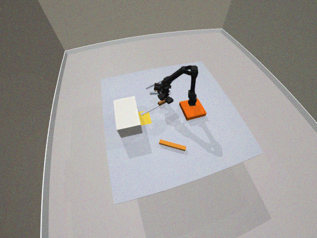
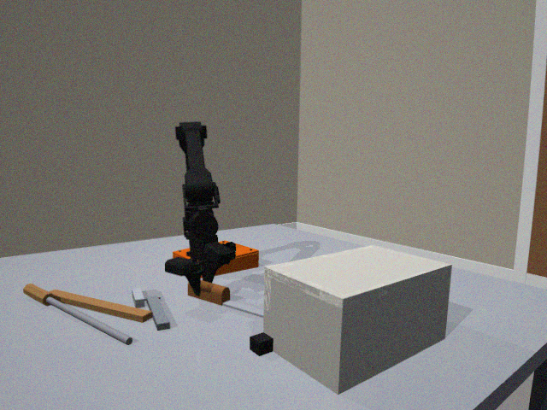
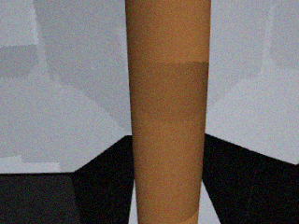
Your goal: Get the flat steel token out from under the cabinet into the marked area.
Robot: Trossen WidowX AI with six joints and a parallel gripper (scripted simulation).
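My gripper [image 1: 165,99] [image 2: 202,289] [image 3: 163,142] is shut on the brown handle [image 1: 161,102] [image 2: 217,293] [image 3: 168,93] of a thin metal tool. The tool's grey shaft [image 1: 152,108] [image 2: 243,308] runs from the handle toward the white cabinet [image 1: 126,112] [image 2: 304,322]. In the top view its small tip appears at the cabinet-side corner of the yellow marked area [image 1: 146,120], close to the cabinet's front edge. Whether the tip touches the table is not clear. The steel token cannot be made out in any view; the vent slots are not visible.
An orange bar [image 1: 172,145] lies apart on the table. A handled rod [image 2: 88,319], a wooden stick [image 2: 101,306] and grey block-like pieces [image 2: 157,311] lie to one side of the gripper. A black cube [image 2: 261,343] is beside the cabinet. The orange robot base [image 1: 193,109] stands behind the gripper.
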